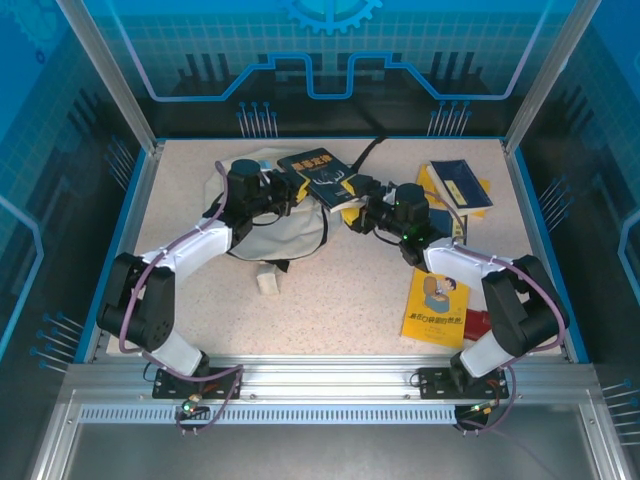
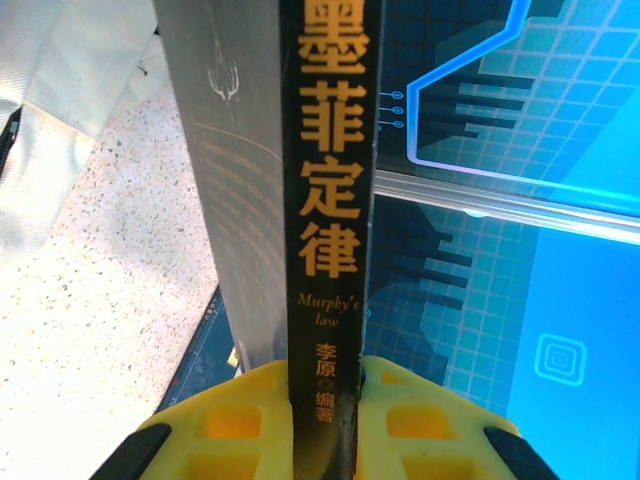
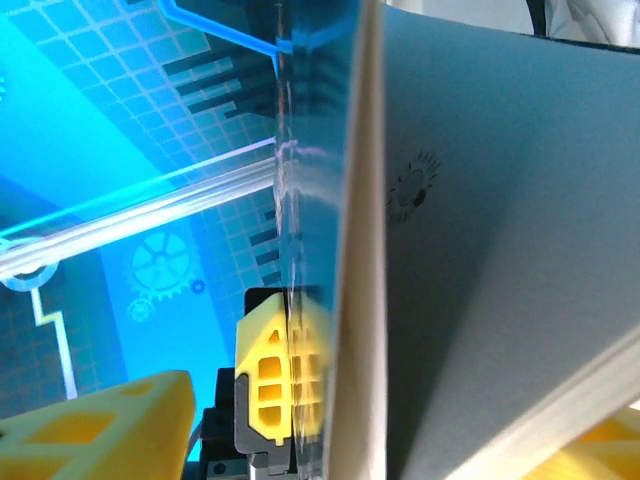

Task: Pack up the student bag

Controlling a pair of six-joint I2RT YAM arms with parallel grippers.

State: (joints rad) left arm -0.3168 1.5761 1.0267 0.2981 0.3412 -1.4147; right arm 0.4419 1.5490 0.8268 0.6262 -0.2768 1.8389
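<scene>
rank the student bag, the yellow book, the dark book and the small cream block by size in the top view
1. student bag
2. yellow book and dark book: these look alike, and the dark one is lifted and tilted, so no ranking between them
3. small cream block

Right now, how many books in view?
4. Dark book by the student bag, held by the left end effector; blue book atop a yellow book, far right; second yellow book near the right arm's base. Others may be hidden.
</scene>
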